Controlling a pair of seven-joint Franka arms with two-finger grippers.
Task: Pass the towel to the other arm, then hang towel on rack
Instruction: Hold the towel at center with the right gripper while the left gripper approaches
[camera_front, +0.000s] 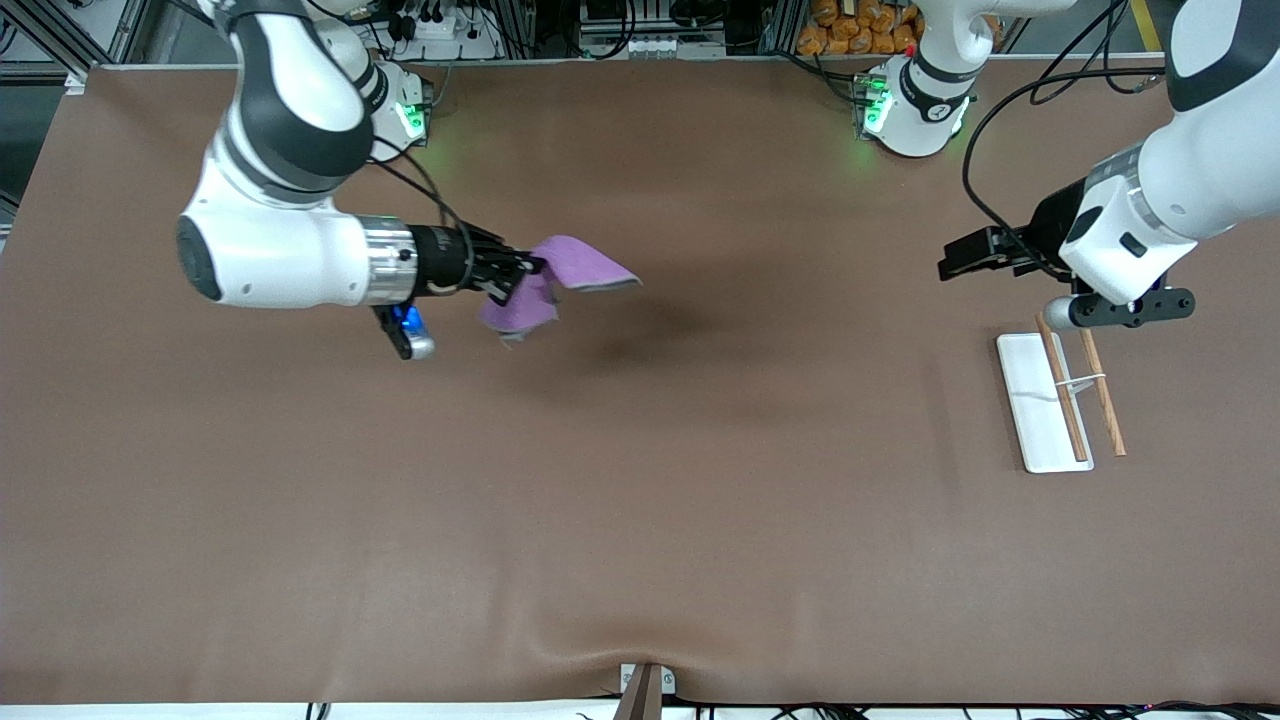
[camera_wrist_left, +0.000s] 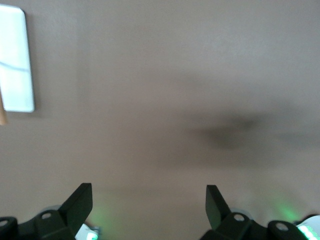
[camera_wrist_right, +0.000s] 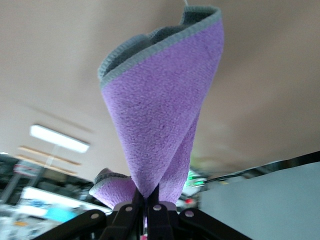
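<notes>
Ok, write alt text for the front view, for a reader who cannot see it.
The right gripper, shut on a purple towel, holds it in the air above a brown table. The left gripper hangs open near the rack, a white plate with two wooden rods at the left arm's end of the table.

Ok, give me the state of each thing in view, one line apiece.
towel: lifted off the table, pinched in its middle, draping.
right gripper: shut on the towel, over the table.
left gripper: open, empty, moving above the table by the rack.
rack: on the table, bare.
</notes>
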